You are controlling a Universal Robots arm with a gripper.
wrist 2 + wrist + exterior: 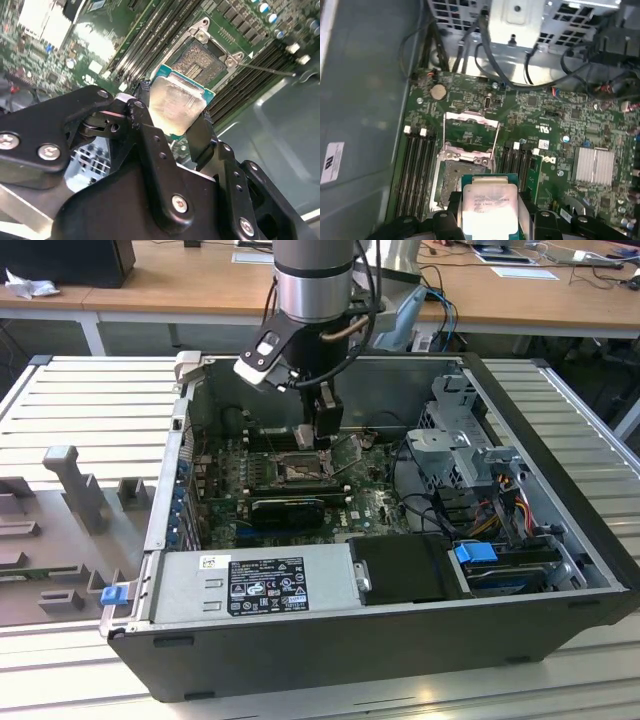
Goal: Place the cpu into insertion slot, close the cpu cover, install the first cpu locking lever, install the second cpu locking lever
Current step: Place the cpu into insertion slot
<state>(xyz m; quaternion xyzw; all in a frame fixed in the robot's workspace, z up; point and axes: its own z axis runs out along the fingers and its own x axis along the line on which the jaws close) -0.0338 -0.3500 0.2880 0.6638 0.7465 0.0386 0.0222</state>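
1. Two fingers (150,137) of the pincer (175,114) clamp the cpu (177,105) by opposite edges. They are closed only as far as the chip's width, and the chip fills the gap.
2. First wrist view shows the same grip: pincer (490,215), cpu (489,205) with its metal top toward the camera and green edge visible.
3. Cpu is in the air, not seated. It hangs near the slot (454,180) and overlaps one edge of it in the first wrist view.
4. Slot pin field is bare in both wrist views (202,60).
5. Cover (470,116) is swung up off the slot on the side away from the cpu; board shows through its window.
6. Memory banks (417,160) flank the slot on the green motherboard (545,115). A finned heatsink (592,165) sits well apart from the slot.
7. Exterior view: pincer (325,430) is low inside the case (400,650), close over the slot (300,470).
8. Case lies on its side on a slatted metal table (90,400).
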